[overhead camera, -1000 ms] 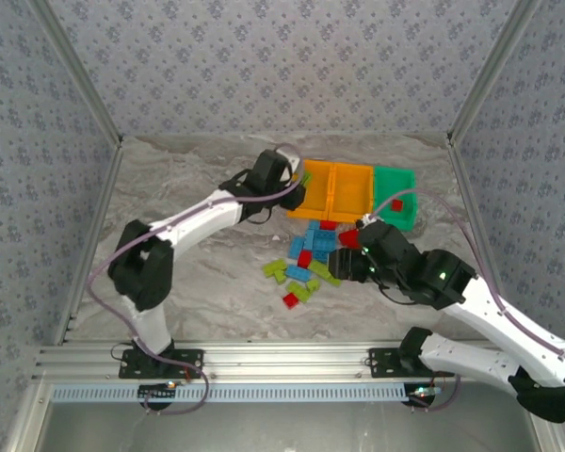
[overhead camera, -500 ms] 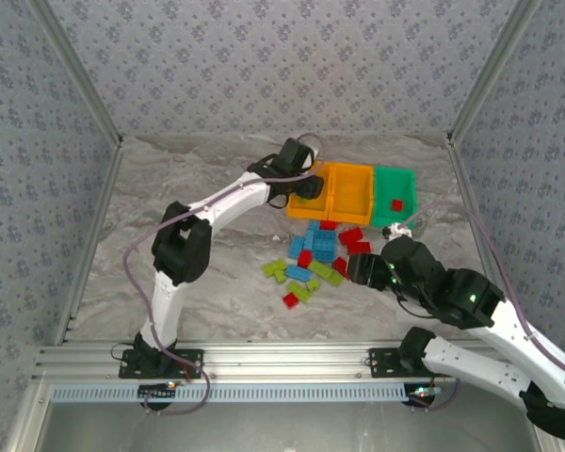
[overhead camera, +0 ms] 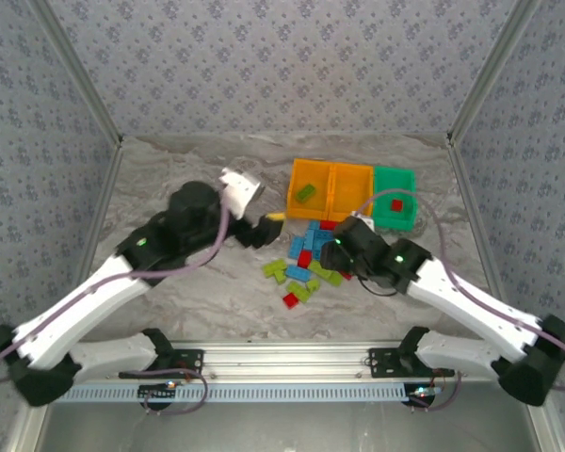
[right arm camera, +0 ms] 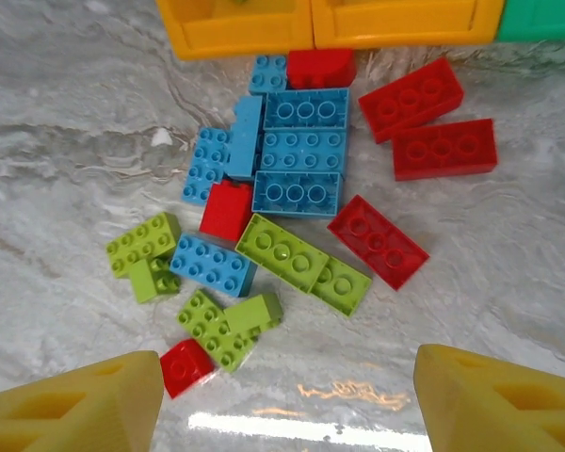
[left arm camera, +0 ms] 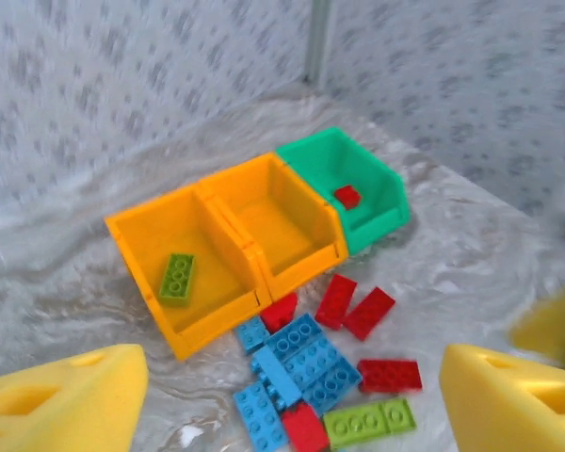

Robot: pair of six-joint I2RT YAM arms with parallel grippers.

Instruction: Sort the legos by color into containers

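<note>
The left wrist view looks into the orange bin (left arm camera: 217, 325) ahead-left of the spread, empty left gripper (left arm camera: 287, 391): a green brick (left arm camera: 177, 278) lies inside, its length pointing away. The right wrist view has loose bricks (right arm camera: 301, 151) just ahead of the right gripper (right arm camera: 287, 395), likewise spread and empty.

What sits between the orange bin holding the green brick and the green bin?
The second orange bin, empty, set side by side with both; the left wrist view shows it.

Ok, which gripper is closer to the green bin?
Right. The right gripper hangs over the brick pile, near the green bin; the left gripper is left of both orange bins.
</note>
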